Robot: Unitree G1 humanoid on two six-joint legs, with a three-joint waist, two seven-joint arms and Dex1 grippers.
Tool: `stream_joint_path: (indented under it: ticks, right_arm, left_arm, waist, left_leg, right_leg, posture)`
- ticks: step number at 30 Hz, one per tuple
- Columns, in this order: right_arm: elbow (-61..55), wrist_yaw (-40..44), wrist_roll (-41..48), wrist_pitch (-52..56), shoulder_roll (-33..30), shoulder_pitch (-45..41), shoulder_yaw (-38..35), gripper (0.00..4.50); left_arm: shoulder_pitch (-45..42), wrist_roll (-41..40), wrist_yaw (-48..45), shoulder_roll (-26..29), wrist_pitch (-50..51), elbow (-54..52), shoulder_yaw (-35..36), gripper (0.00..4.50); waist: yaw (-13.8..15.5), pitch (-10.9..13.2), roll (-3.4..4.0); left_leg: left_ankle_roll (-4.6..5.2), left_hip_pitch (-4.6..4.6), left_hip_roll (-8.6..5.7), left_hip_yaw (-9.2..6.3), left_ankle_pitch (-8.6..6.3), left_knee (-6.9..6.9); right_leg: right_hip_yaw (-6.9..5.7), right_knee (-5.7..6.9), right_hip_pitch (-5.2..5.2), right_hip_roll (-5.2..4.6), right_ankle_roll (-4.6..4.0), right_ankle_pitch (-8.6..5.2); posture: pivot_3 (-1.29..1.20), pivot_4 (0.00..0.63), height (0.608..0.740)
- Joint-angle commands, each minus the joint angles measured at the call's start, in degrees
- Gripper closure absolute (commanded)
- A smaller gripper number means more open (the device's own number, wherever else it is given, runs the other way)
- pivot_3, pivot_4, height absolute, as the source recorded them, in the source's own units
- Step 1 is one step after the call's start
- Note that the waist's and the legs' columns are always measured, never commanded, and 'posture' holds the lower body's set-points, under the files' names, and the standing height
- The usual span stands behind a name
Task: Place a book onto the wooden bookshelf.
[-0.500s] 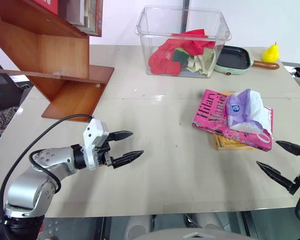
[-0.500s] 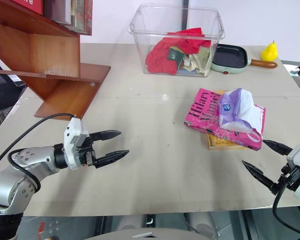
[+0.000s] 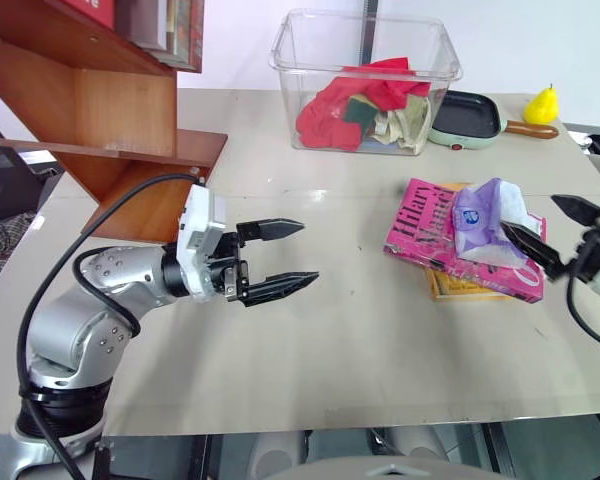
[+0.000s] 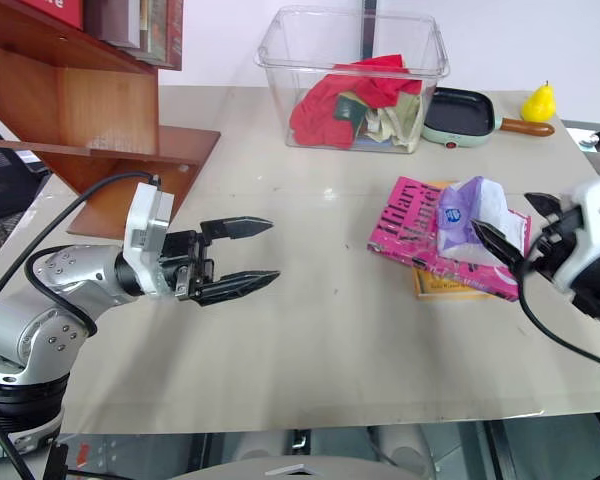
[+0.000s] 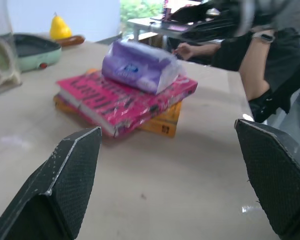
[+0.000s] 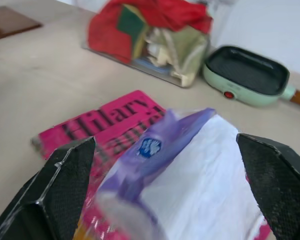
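Tissue pack on the book, both grippers gaping!

Head views: the pink book [image 3: 427,236] lies at the table's three o'clock atop a yellow book [image 3: 462,288], tissue pack [image 3: 490,222] riding it; the right gripper [image 3: 552,232] hangs wide open over the pack.
Left wrist: left gripper [image 3: 281,254] wide open, book well ahead at twelve.
Right wrist: pack between the jaws. Lift now and it could slide off, I'd say. Bookshelf [image 3: 110,120] waits at ten.

On the table [image 3: 330,350], the bookshelf [image 3: 110,120] stands far left. A bin [image 3: 365,80] of cloths sits at the back, a pan [image 3: 470,118] to its right. At right, a tissue pack [image 3: 490,225] lies on the book [image 3: 430,235], which is stacked on another book [image 3: 460,288].
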Motion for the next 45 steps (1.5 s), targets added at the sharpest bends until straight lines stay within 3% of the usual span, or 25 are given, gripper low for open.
stream_joint_path:
  ticks: [1, 5, 6, 8, 15, 16, 19, 22, 27, 30, 32, 34, 38, 41, 45]
  right_arm:
    - [5.3, -6.87, -1.82, 7.29, 1.49, -6.59, 5.92, 0.0]
    - [12.62, -9.37, -7.08, 11.63, 2.06, -10.32, 12.52, 0.0]
    - [13.9, -9.61, -7.99, 11.84, 2.43, -10.63, 13.03, 0.26]
    - [14.38, -8.18, -9.35, 11.82, 1.48, -10.24, 14.51, 0.89]
    - [11.05, -5.97, -7.8, 11.48, 3.25, -10.05, 9.82, 4.32]
    - [10.26, -5.94, -7.39, 10.85, 3.72, -9.91, 8.09, 4.42]
    - [8.72, -8.76, -8.2, 10.99, 3.81, -8.93, -1.59, 4.42]
    - [7.46, -10.06, -12.4, 12.71, 0.85, -2.2, -11.51, 4.42]
    - [9.87, -5.83, -17.64, 9.82, -1.18, 9.37, -16.48, 4.42]
    - [14.43, -2.61, -18.27, 6.87, -0.16, 10.63, -15.13, 3.59]
    - [17.03, -1.16, -19.45, 5.01, -0.23, 11.36, -14.48, 2.6]
    - [17.74, 1.27, -21.02, 2.36, -1.24, 13.78, -14.42, 1.89]
    - [7.75, 13.07, -20.73, -6.37, -4.01, 21.01, -18.36, 0.08]
    - [-1.42, 21.51, -22.31, -14.44, -4.8, 27.73, -16.24, 0.08]
    - [-2.55, 19.5, -32.89, -24.06, -4.11, 31.18, -5.17, 0.08]
  left_arm:
    - [-1.67, -1.81, -0.54, 0.04, 0.29, -2.25, -0.63, 0.1]
    - [-2.41, -1.68, -0.47, 0.03, 0.23, -2.71, -1.37, 0.1]
    - [-2.53, -1.61, -0.56, 0.09, 0.12, -2.87, -1.56, 0.04]
    - [-3.06, -2.61, 0.21, -0.36, 0.69, -3.27, -1.58, 0.0]
    - [-4.64, -3.54, -0.23, -1.33, 1.36, -3.43, -3.48, 0.0]
    - [-5.05, -3.61, -0.4, -1.6, 1.36, -3.33, -3.88, 0.0]
    - [-7.88, -3.13, -1.35, -3.36, 0.42, -1.32, -5.67, 0.0]
    - [-11.59, -3.32, -1.16, -6.43, 0.45, 0.29, -7.51, 0.0]
    - [-14.31, -2.44, -2.42, -10.19, 0.03, 1.84, -10.42, 0.0]
    - [-16.38, -1.48, -4.62, -12.01, -0.8, 4.06, -12.28, 0.0]
    - [-17.22, -1.11, -6.11, -12.31, -0.99, 5.04, -12.99, 0.0]
    - [-17.54, -0.93, -7.46, -12.16, -1.02, 5.87, -13.35, 0.0]
    - [-15.86, 0.36, -9.37, -10.35, -1.11, 7.36, -12.83, 0.0]
    - [-13.12, -0.16, -8.06, -9.8, 0.09, 9.12, -11.02, 0.0]
    - [-8.91, 0.74, -8.01, -8.01, -0.48, 8.36, -10.17, 0.0]
  waist:
    - [-0.03, 0.0, 0.0]
    - [0.07, 0.0, -0.01]
    - [0.16, 0.0, 0.0]
    - [0.19, -0.01, -0.02]
    - [0.1, -0.03, -0.05]
    - [0.13, -0.03, -0.05]
    - [0.38, -0.01, -0.02]
    - [1.25, -0.01, 0.0]
    - [1.11, -0.05, 0.01]
    - [-0.18, -0.07, 0.13]
    - [-0.45, -0.08, 0.14]
    - [-0.4, -0.13, 0.21]
    - [-0.15, -0.18, 0.49]
    - [-0.45, -0.26, 0.65]
    - [-0.2, -0.24, 0.29]
  left_leg:
    - [0.0, -0.01, 0.0, 0.0, 0.0, 0.0]
    - [0.01, -0.01, -0.01, 0.02, 0.0, 0.01]
    - [0.01, -0.04, -0.01, 0.01, 0.0, 0.03]
    - [0.01, -0.03, -0.02, 0.02, 0.0, 0.03]
    - [0.01, 0.01, -0.02, -0.01, 0.01, 0.08]
    - [0.01, 0.02, -0.02, -0.02, 0.01, 0.08]
    - [0.01, -0.02, -0.02, -0.03, 0.01, 0.08]
    - [0.01, -0.06, -0.07, -0.03, 0.0, 0.07]
    - [0.02, -0.06, -0.05, -0.05, 0.0, 0.01]
    - [0.03, 0.03, -0.04, 0.04, 0.0, 0.04]
    - [0.04, 0.11, -0.05, 0.03, 0.0, 0.11]
    - [0.04, 0.15, -0.05, 0.0, 0.01, 0.13]
    - [0.04, 0.15, -0.03, -0.09, 0.0, 0.1]
    - [0.03, 0.17, -0.02, -0.06, 0.0, 0.03]
    - [0.03, 0.12, 0.09, -0.23, 0.0, 0.04]
  right_leg:
    - [0.0, -0.01, 0.0, 0.01, 0.0, 0.0]
    - [0.05, -0.02, 0.01, 0.02, 0.01, 0.01]
    - [0.03, -0.02, 0.01, 0.01, 0.01, 0.0]
    - [0.03, -0.03, 0.02, 0.0, 0.01, 0.0]
    - [0.03, 0.0, 0.08, 0.02, 0.03, 0.01]
    - [0.02, 0.0, 0.08, 0.02, 0.03, 0.01]
    - [0.01, -0.01, 0.07, 0.02, 0.03, 0.01]
    - [0.01, -0.04, 0.07, 0.0, 0.05, 0.0]
    - [0.0, -0.1, 0.08, 0.04, 0.13, -0.05]
    - [0.14, -0.06, 0.09, 0.07, 0.13, -0.04]
    - [0.21, 0.01, 0.14, 0.13, 0.34, -0.15]
    - [0.26, 0.07, 0.14, 0.18, 0.33, -0.15]
    - [0.25, 0.13, 0.12, 0.26, 0.32, -0.17]
    - [0.31, 0.12, 0.09, 0.28, 0.34, -0.18]
    - [0.14, 0.08, 0.09, 0.36, 0.32, -0.19]
  posture:
    - [0.0, 0.15, 0.74]
    - [0.0, 0.15, 0.74]
    - [0.0, 0.15, 0.74]
    - [0.0, 0.15, 0.74]
    - [0.0, 0.15, 0.74]
    - [0.0, 0.15, 0.74]
    - [0.0, 0.15, 0.74]
    - [0.0, 0.15, 0.74]
    - [0.0, 0.15, 0.74]
    - [0.0, 0.15, 0.74]
    - [0.0, 0.15, 0.74]
    - [0.0, 0.15, 0.74]
    - [0.0, 0.15, 0.74]
    - [0.0, 0.15, 0.74]
    - [0.0, 0.15, 0.74]
